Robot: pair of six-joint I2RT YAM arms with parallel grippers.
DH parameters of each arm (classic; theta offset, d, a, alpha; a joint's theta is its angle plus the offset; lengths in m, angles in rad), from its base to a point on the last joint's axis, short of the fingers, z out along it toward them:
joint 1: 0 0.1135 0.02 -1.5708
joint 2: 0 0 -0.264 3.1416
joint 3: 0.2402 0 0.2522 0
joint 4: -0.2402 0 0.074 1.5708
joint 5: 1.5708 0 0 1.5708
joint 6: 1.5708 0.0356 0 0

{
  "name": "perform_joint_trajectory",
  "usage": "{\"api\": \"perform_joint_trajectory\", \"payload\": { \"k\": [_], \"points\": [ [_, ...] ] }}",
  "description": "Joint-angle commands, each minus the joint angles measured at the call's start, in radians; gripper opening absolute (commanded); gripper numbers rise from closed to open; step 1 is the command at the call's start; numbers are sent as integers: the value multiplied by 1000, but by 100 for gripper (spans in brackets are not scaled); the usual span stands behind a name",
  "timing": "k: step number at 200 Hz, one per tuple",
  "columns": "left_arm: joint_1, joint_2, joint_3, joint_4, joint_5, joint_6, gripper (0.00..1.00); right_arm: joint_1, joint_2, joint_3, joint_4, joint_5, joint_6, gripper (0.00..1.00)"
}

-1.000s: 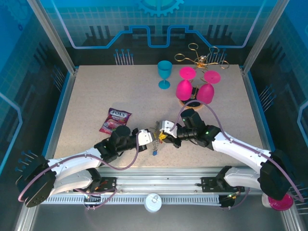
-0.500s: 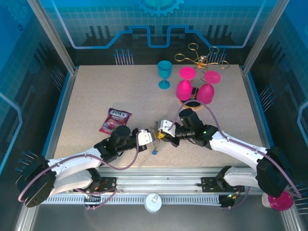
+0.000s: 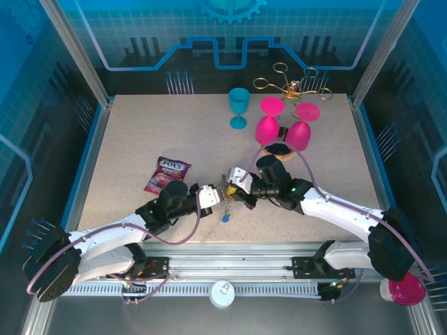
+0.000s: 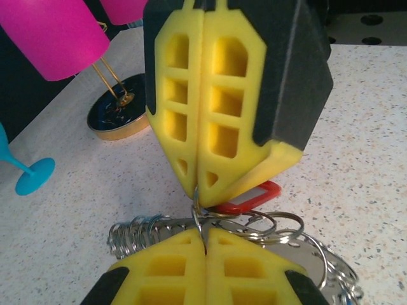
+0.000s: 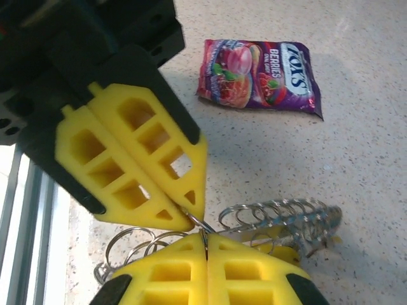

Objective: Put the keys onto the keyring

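table [image 3: 140,125]: speckled beige top; candy bag [image 3: 167,174] lies flat on it and is the landmark for all places below
right arm [image 3: 335,209]: white and black, comes in from far right of the candy bag, wrist ends just right of it
left arm [image 3: 119,234]: white and black, runs along the near side of the candy bag, wrist ends at its near-right corner
gold wire rack [image 3: 293,85]: far behind and right of the candy bag, at the back edge
pink goblets [image 3: 267,129]: two, side by side, behind-right of the candy bag, nearer to it than the rack
teal goblet [image 3: 239,108]: upright, behind-right of the candy bag, just left of the pink pair
dark dish [image 4: 117,117]: round, gold rim, behind-right of the candy bag, under the pink goblets
left gripper [image 4: 205,244]: yellow pads pressed together, thin silver wire of the keyring nipped at the very tip; right of the candy bag
right gripper [image 5: 205,244]: pads together too, nipping the same bunch; tip to tip with the left gripper, almost touching
keyring [image 5: 280,216]: silver coil plus several loose split rings, hanging above the table just right of the candy bag, between and under both tips
keys [image 4: 251,197]: red head lies among the split rings beside the right gripper tip; blue head [image 3: 225,218] sits to the near-right of the candy bag, just on the near side of the bunch; yellowish bit under the coil, mostly hidden; cannot tell which are threaded on
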Motion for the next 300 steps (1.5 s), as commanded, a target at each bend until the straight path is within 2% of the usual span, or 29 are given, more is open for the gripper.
{"api": "perform_joint_trajectory", "payload": {
  "k": [1, 47, 68, 99, 142, 182, 223, 300],
  "points": [
    [-11, -9, 15, -39, 48, 34, 0, -7, 39, 36, 23, 153, 95, 0],
    [-17, 10, 24, -42, -42, 77, 0, -11, 70, 68, -4, 183, 205, 0],
    [-20, 24, 25, -38, -64, 80, 0, -12, 62, 58, 15, 147, 214, 0],
    [-21, 22, 19, -14, -82, 80, 0, -21, 6, 16, 5, 77, 132, 0],
    [-23, 22, 9, 22, -82, 101, 0, -46, -69, 8, -111, -45, -11, 0],
    [-41, 23, -6, 66, -95, 152, 0, -46, -33, 35, -100, -185, -9, 0],
    [-58, 23, -16, 76, -95, 194, 0, -48, -12, 44, -83, -176, 7, 0],
    [-70, 15, -24, 82, -103, 212, 0, -60, 11, 64, -107, -75, 44, 0]
  ]
}}
